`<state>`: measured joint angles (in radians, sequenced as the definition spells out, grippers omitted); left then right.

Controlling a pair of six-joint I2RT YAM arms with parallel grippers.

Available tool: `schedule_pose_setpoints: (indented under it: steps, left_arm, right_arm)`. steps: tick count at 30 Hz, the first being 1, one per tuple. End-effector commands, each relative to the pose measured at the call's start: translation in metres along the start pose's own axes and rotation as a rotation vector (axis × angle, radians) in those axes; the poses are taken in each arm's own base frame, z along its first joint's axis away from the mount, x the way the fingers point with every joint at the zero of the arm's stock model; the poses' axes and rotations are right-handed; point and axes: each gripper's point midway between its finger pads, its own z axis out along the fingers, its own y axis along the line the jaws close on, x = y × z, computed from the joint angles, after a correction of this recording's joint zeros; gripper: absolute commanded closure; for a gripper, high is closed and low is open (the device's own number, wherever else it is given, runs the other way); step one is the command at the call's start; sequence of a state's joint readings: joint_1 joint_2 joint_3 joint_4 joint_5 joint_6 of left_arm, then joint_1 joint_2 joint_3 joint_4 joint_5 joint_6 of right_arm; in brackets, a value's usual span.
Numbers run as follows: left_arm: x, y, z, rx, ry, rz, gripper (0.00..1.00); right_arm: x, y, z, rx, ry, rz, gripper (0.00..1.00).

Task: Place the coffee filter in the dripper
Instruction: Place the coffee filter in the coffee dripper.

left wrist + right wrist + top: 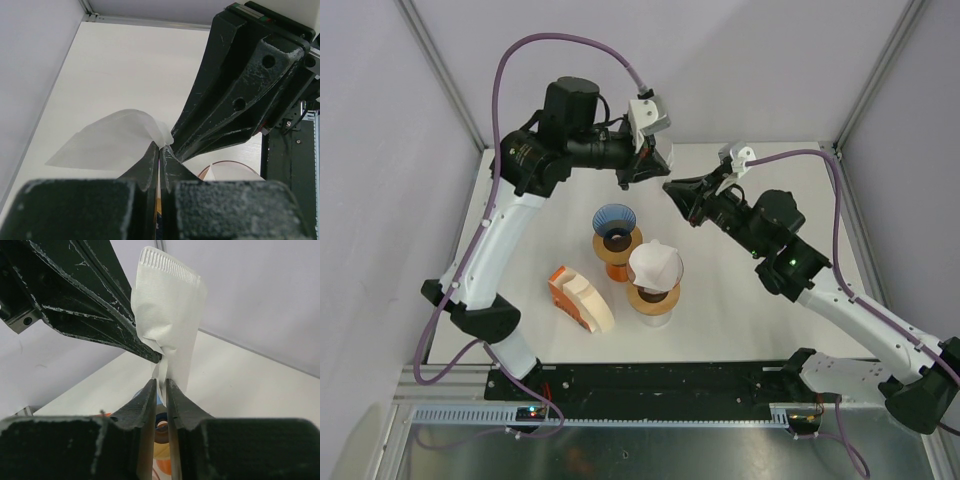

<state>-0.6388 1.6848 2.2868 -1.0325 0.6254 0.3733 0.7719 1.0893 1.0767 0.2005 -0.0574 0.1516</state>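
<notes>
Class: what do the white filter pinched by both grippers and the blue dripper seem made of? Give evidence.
Filter: apparently thin matte paper, given its creases and crimped edge. Blue dripper: possibly glossy translucent plastic or glass; too small to tell.

Two drippers [612,222] [653,298], one filter holder [582,298], two separate filters [655,262] [167,315]

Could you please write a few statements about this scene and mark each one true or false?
1. The left gripper and the right gripper pinch one coffee filter together. True.
2. The blue dripper already holds a filter. False: it is empty; a white filter sits on the nearer stand.
3. The coffee filter rests on the table. False: it is held in the air between the grippers.
4. A stack of filters stands in an orange holder left of the drippers. True.
</notes>
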Motion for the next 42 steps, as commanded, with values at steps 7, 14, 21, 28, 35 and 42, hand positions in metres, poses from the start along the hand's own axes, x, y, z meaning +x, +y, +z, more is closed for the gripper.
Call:
schedule_pose_setpoints:
  steps: [7, 14, 21, 28, 35, 42]
  left_arm:
    - [-0.017, -0.005, -0.017, -0.011, -0.053, 0.017, 1.0]
    - [-0.014, -0.003, -0.015, -0.016, -0.046, 0.011, 0.91]
    - [-0.003, 0.005, -0.014, -0.035, -0.019, -0.01, 0.53]
    - [0.004, 0.01, -0.009, -0.046, -0.001, -0.013, 0.47]
    - [0.006, 0.02, -0.007, -0.09, 0.008, -0.001, 0.49]
    - [0.007, 0.024, -0.007, -0.109, 0.011, -0.002, 0.67]
  right_arm:
    - [-0.023, 0.002, -0.001, -0.017, -0.064, -0.027, 0.99]
    - [-0.024, -0.006, -0.001, 0.009, -0.065, 0.017, 1.0]
    - [-0.028, -0.013, -0.002, 0.043, -0.081, 0.091, 1.0]
    - [-0.031, -0.006, 0.003, 0.014, -0.102, 0.118, 1.0]
    - [-0.029, 0.009, 0.006, -0.043, -0.097, 0.128, 1.0]
    - [-0.03, 0.013, 0.005, -0.064, -0.099, 0.13, 1.0]
